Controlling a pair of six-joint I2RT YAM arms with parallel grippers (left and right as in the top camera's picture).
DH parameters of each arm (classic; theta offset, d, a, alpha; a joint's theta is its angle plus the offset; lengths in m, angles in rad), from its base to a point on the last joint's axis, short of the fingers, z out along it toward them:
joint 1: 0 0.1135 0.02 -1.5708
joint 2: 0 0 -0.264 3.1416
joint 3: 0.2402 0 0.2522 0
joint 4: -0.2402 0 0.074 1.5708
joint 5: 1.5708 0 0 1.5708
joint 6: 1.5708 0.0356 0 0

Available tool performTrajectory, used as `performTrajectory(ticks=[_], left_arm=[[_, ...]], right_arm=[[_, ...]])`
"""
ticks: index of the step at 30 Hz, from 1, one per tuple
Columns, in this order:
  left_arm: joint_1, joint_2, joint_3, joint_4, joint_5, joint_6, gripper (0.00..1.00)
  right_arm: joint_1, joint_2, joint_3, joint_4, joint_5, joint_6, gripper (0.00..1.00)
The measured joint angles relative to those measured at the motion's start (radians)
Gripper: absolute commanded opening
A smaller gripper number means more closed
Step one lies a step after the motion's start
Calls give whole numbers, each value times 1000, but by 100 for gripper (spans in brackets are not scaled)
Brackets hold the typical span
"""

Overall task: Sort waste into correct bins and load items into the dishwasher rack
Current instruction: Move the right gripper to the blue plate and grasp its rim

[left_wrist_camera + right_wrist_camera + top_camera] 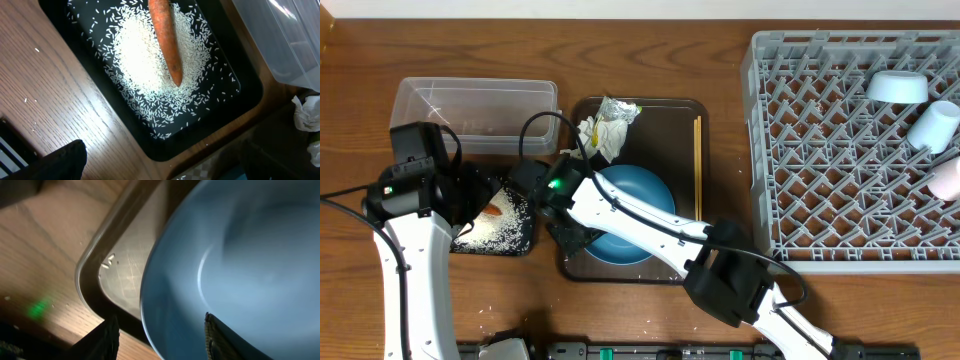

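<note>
The big dark blue bowl (640, 195) (240, 255) sits in the brown tray (685, 150). My right gripper (565, 235) (160, 335) straddles its left rim, one finger inside and one outside; it is open, with a gap at the outer finger (107, 337). Crumpled tissue (595, 135), the wrapper (618, 108) and chopsticks (698, 160) lie on the same tray. Rice (140, 55) and the carrot piece (165, 40) lie in the black tray (235, 115). My left gripper (470, 195) (165, 165) hangs open and empty over that tray's near edge.
The clear tub (475, 105) stands behind the black tray. The grey dishwasher rack (820, 200) fills the right side and holds the small light blue bowl (897, 87), the white cup (932, 126) and the pink cup (947, 178). A few rice grains lie on the wood.
</note>
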Motion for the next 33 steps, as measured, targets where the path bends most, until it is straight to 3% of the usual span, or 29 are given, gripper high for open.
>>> performTrajectory(ticks=[19,23,27,28,30,33], left_arm=[[0,0,0,0,0,0,98],[0,0,0,0,0,0,98],[0,0,0,0,0,0,99],[0,0,0,0,0,0,99],[0,0,0,0,0,0,98],[0,0,0,0,0,0,98]], right_arm=[[-20,1,-130,90,9,66,50],[-20,1,-148,96,0,71,35],[-23,1,-151,103,-2,79,32],[-26,1,-151,103,-3,79,27],[-35,1,-150,98,-3,77,5],[-61,1,-127,46,17,74,1]])
